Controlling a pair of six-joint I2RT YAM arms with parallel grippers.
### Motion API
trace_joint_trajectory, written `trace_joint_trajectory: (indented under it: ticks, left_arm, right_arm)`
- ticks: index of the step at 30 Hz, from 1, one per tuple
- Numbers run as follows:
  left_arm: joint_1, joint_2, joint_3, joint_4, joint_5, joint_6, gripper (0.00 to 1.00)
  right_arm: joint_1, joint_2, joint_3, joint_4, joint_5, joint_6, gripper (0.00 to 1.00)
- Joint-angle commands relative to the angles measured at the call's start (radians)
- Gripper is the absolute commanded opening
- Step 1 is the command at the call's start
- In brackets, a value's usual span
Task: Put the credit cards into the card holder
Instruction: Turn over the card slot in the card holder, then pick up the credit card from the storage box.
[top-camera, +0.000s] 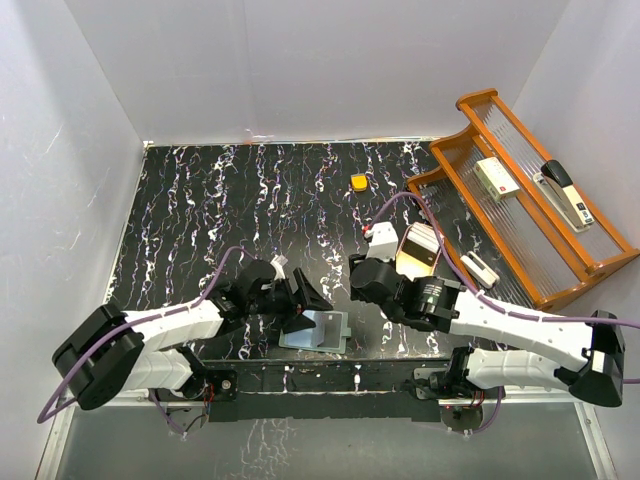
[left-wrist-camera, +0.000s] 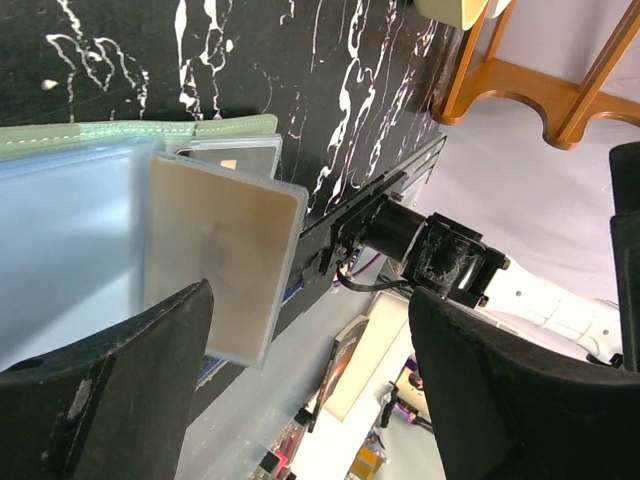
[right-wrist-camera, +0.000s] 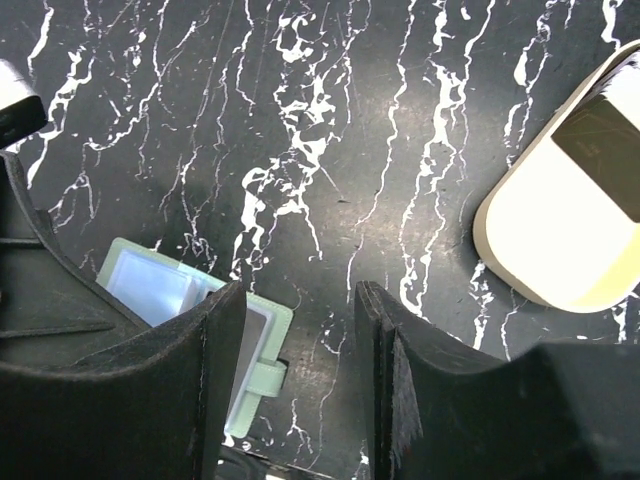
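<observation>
The pale green card holder (top-camera: 316, 330) lies open near the table's front edge, its clear pockets facing up. In the left wrist view a brownish-looking clear pocket page of the card holder (left-wrist-camera: 140, 135) stands up, half turned. My left gripper (top-camera: 308, 308) hovers over it, open (left-wrist-camera: 310, 390), and the page stands between its fingers, by the left one (left-wrist-camera: 110, 400). My right gripper (top-camera: 360, 285) stands open (right-wrist-camera: 300, 380) just right of the holder's snap tab (right-wrist-camera: 265, 378), with bare table between its fingers. A dark card (right-wrist-camera: 605, 150) lies in the tan dish (right-wrist-camera: 530, 250).
The tan oval dish (top-camera: 418, 252) sits right of the right gripper. A wooden rack (top-camera: 530, 200) at the right holds a stapler (top-camera: 565, 195) and a white box (top-camera: 497, 178). A small orange block (top-camera: 358, 182) lies far back. White walls enclose the table.
</observation>
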Motion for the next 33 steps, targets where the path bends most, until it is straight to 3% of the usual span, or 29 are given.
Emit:
trace_joint_trajectory:
  ticks: [1, 9, 15, 24, 33]
  left_arm:
    - [-0.011, 0.005, 0.045, 0.008, -0.004, 0.029, 0.78]
    - [-0.013, -0.01, 0.03, -0.022, -0.032, 0.054, 0.78]
    - [-0.013, -0.074, 0.082, -0.249, -0.109, 0.161, 0.78]
    - [-0.004, -0.137, 0.164, -0.583, -0.28, 0.31, 0.78]
    - [0.009, -0.173, 0.174, -0.686, -0.309, 0.39, 0.78]
  right_arm:
    - [-0.021, 0.01, 0.049, 0.027, 0.054, -0.077, 0.46]
    - [-0.188, 0.025, 0.031, 0.079, -0.034, -0.225, 0.48]
    - [-0.351, 0.066, -0.001, 0.159, -0.138, -0.411, 0.48]
    - [-0.494, 0.206, -0.015, 0.262, -0.16, -0.725, 0.5]
    - [-0.67, 0.344, 0.037, 0.251, -0.229, -0.833, 0.53]
